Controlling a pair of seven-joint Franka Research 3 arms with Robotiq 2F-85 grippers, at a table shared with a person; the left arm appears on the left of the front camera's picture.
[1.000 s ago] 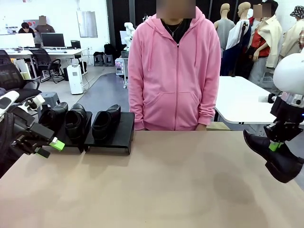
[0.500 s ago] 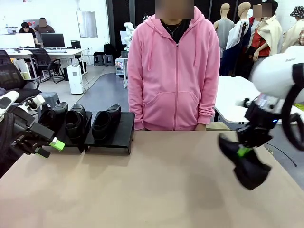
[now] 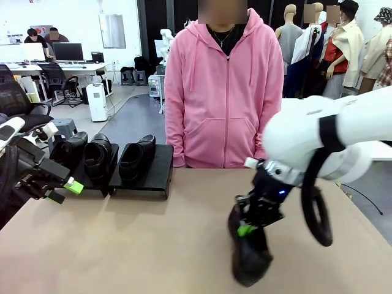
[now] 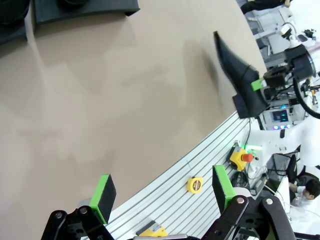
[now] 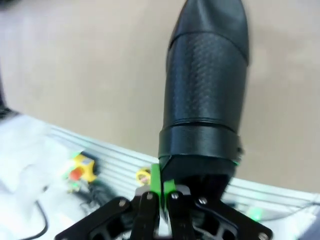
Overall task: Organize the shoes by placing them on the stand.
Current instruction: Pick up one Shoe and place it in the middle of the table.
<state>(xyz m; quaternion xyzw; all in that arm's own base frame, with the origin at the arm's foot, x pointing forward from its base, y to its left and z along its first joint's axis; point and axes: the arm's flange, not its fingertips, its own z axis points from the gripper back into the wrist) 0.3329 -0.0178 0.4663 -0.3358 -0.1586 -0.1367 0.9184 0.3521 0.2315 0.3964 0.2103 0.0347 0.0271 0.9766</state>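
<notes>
Front view puts the right gripper (image 3: 247, 229) at lower centre-right, clenched on the collar of a glossy black leather loafer (image 3: 248, 257) hanging heel-down above the tan table (image 3: 153, 245). The low black sloped stand (image 3: 150, 174) lies well apart to the upper left, carrying three matching shoes (image 3: 98, 156), with a bare slot on its right platform. The carried shoe's long axis points downward, so I judge it needs levelling. The left gripper (image 3: 64, 187), nearer the stand, hangs released.

Bright even light, right wrist view blurred
</notes>
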